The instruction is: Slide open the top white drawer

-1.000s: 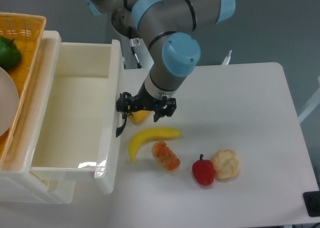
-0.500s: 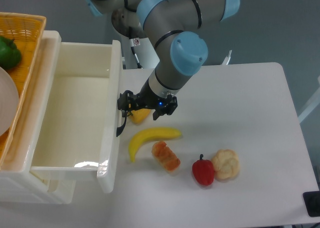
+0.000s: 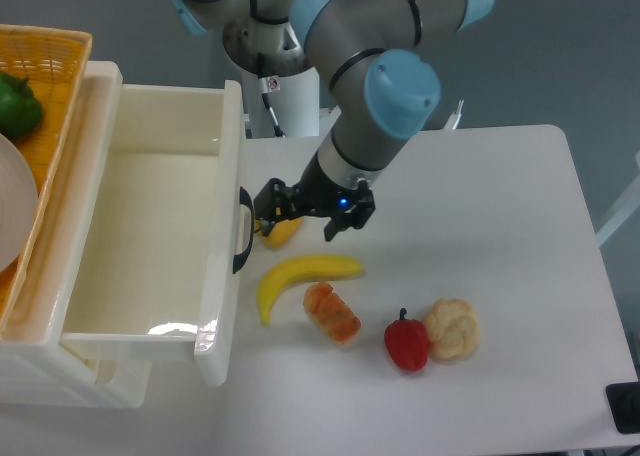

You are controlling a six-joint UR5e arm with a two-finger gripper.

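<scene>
Top white drawer [image 3: 150,226] fully out; gripper [image 3: 268,208], fingers apart, just right of black handle [image 3: 243,231]. Retreat straight right, above banana [image 3: 300,276].

Single fixed camera, high, looking steeply down on the white table [image 3: 500,226] from its front edge. Mid range: the open top white drawer [image 3: 150,236] fills the left, the arm enters from the top, and frame edges crop the table's corners. No second view.
</scene>
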